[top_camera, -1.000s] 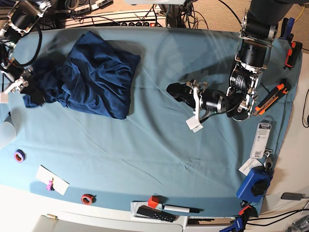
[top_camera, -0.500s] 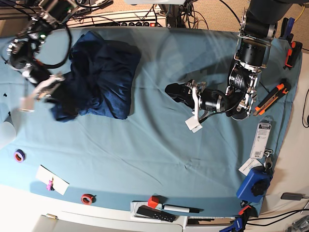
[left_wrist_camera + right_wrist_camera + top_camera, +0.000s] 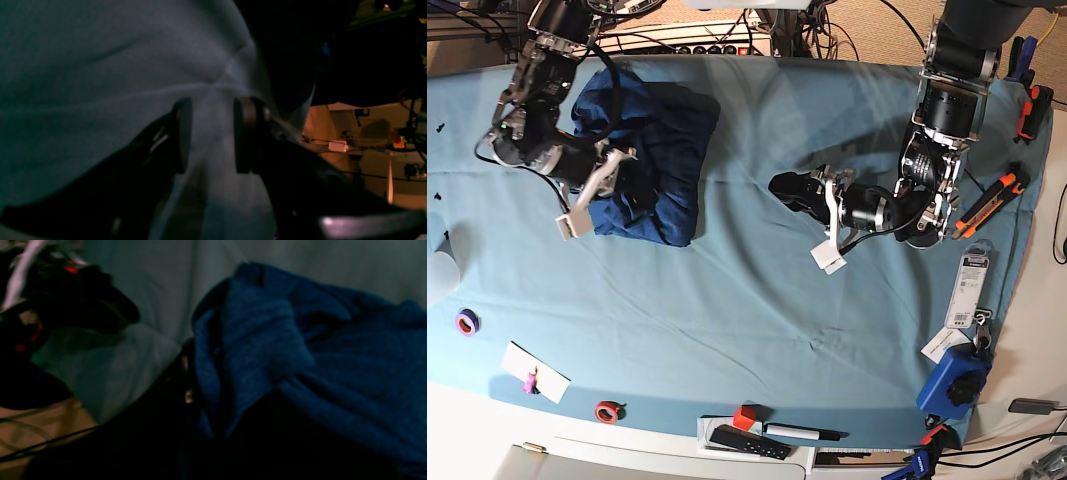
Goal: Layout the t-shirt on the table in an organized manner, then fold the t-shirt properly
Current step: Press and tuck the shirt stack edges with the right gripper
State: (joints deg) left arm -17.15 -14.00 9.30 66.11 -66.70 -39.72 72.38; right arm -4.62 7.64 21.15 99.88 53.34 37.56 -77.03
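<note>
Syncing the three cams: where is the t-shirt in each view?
Base: t-shirt bunched in the upper left, with the right gripper on its left side.
Right wrist: t-shirt fills the centre and right, gripped at its near edge.
Left wrist: not identifiable; a dark blur sits top centre.
Shared landmark: the teal table cloth.

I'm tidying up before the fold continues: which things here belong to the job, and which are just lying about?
Job: t-shirt, bunched, gripped by the right gripper; table; left gripper, open, empty.

Lying about: purple tape roll, red tape roll, marker, orange cutter.
</note>
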